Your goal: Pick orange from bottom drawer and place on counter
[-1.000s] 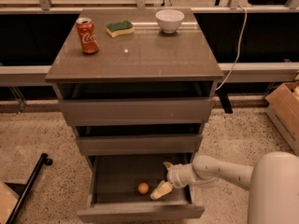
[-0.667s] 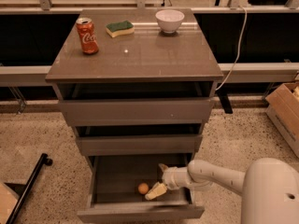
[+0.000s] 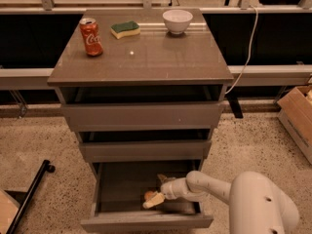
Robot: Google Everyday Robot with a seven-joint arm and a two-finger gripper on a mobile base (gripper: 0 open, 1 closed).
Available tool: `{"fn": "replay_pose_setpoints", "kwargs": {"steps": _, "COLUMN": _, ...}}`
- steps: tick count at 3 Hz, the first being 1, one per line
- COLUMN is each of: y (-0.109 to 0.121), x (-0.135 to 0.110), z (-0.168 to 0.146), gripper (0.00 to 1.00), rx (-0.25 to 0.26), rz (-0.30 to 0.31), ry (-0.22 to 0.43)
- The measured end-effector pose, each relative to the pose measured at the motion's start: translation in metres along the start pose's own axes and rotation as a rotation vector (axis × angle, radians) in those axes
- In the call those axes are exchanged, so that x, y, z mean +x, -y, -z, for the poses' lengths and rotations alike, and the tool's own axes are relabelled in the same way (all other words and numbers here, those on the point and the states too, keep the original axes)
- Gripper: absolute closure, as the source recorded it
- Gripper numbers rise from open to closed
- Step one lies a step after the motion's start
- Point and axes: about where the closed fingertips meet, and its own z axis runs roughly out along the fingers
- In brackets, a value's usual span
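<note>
The gripper (image 3: 157, 198) is down inside the open bottom drawer (image 3: 146, 223), at the end of a white arm (image 3: 207, 186) that reaches in from the lower right. It lies right against the orange (image 3: 147, 195), which rests on the drawer floor near the middle, towards the front. Part of the fruit is covered by the gripper's pale tip. The gripper is spread, not closed or pinching the orange.

Above it, the two shallower drawers (image 3: 144, 115) sit slightly pulled out. They overhang the back of the bottom drawer and leave only its front part open from above. That makes three drawers in the grey cabinet.

On the counter (image 3: 141, 62) stand three things, spread over the back and middle:
- one red soda can (image 3: 91, 36) at the left, with white looping script in the Coca-Cola style that is only partly readable
- one green and yellow sponge (image 3: 125, 29) beside the can
- one white bowl (image 3: 177, 21) at the right

A white cable (image 3: 251, 38) hangs down behind the cabinet's right side. One open cardboard box (image 3: 296, 117) sits on the speckled floor (image 3: 44, 140) at the far right, and a black bar (image 3: 29, 195) lies on the floor at the lower left. No other writing can be read.
</note>
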Motion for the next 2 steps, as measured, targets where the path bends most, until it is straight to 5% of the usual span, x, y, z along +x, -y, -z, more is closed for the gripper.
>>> {"fn": "replay_pose_setpoints", "kwargs": {"steps": 2, "y": 0.010, "x": 0.035, "z": -0.053, "gripper": 0.00, "rx": -0.013, "rz": -0.069, "ry": -0.018}}
